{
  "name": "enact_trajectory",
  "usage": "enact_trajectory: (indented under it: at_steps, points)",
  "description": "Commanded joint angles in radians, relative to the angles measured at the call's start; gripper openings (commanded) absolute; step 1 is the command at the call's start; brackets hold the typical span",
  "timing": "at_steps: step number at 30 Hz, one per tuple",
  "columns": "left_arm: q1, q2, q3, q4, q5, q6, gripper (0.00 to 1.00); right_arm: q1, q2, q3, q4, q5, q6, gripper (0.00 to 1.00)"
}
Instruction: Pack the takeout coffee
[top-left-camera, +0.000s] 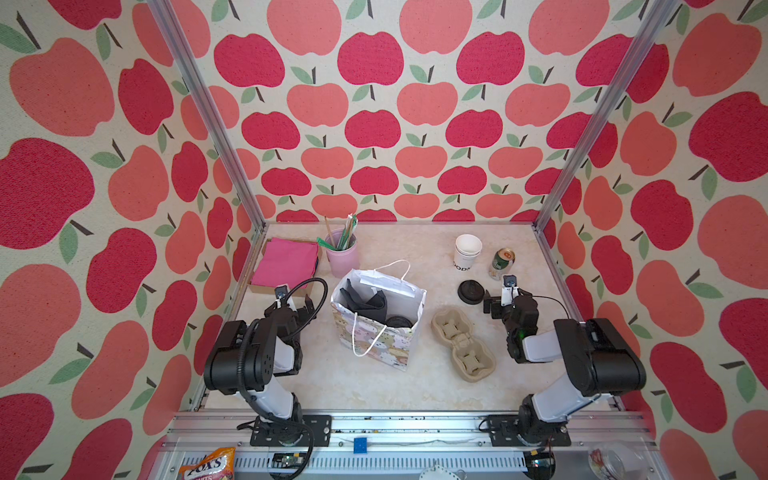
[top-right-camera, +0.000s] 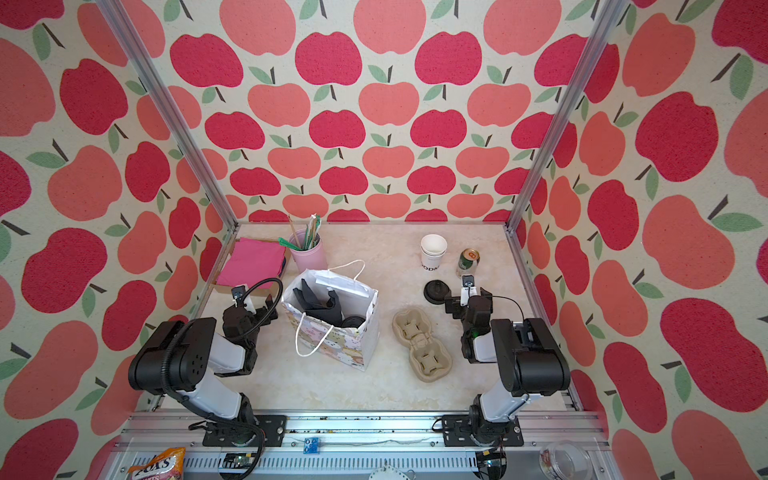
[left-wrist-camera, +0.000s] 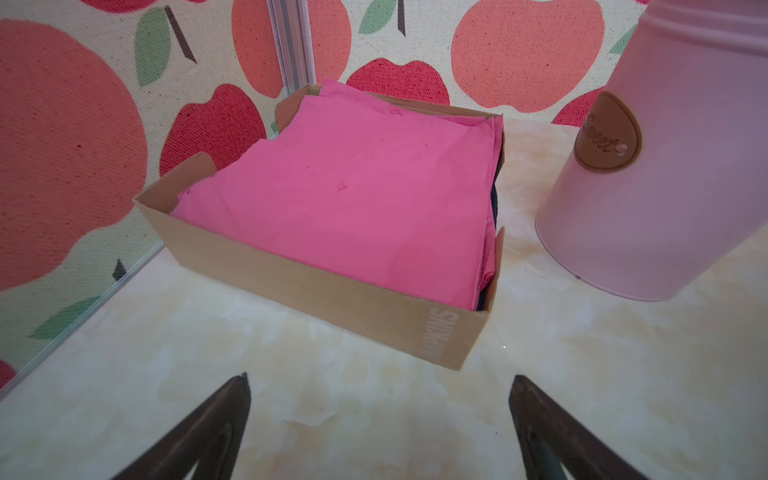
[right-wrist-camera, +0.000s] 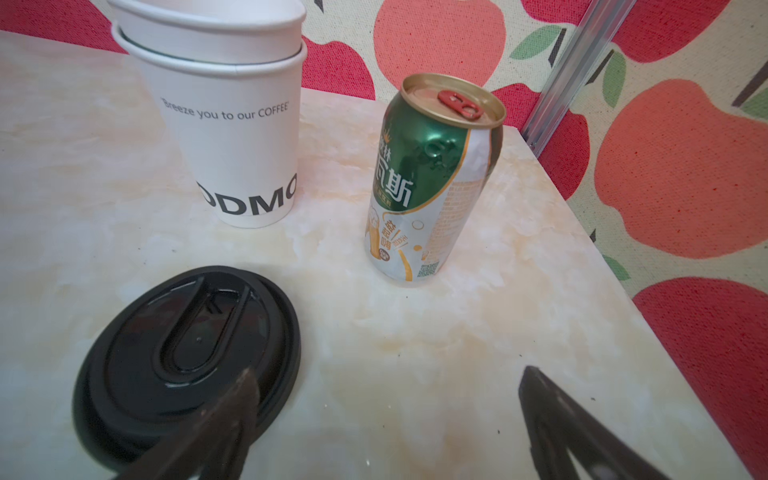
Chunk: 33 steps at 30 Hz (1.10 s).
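- Across the enclosure floor, a pale marbled worktop carries everything, with apple-print walls on three sides.
- At the left side the left end effector is released, jaws wide apart over bare worktop and holding nothing. It faces the cardboard box.
- At the right side the right end effector is also released and empty. In the right wrist view one finger overlaps the rim of the loose black lid; contact cannot be told.
- A white gift bag with a cartoon print stands upright near the middle, mouth open and cord handles loose.
- The takeout coffee sits inside that bag, low in the corner nearest the cup carrier. Only its round black lid shows, beside dark folded material.
- A pulp cup carrier lies flat just right of the bag, its pockets bare.
- A cardboard box at the far left holds pink napkins.
- A pink tin labelled "Sweet" stands beside the box, with straws rising from it.
- A stack of white cups stands at the far right, with dark lettering low on the side.
- A green can stands upright near the cups.
- The loose black lid lies flat on the worktop, in front of the cups.
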Motion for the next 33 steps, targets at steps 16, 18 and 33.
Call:
enact_trajectory:
  at_steps: [16, 18, 33]
  points:
    - [0.005, -0.033, 0.179, -0.234, -0.003, 0.01, 0.99, 0.006, -0.004, 0.016, 0.035, 0.051, 0.004, 0.99]
    - [0.004, -0.033, 0.181, -0.238, -0.004, 0.013, 0.99, 0.005, -0.004, 0.021, 0.024, 0.052, 0.005, 0.99]
    - [-0.011, -0.03, 0.185, -0.24, -0.018, 0.025, 0.99, -0.01, -0.007, 0.04, -0.018, 0.052, 0.022, 0.99]
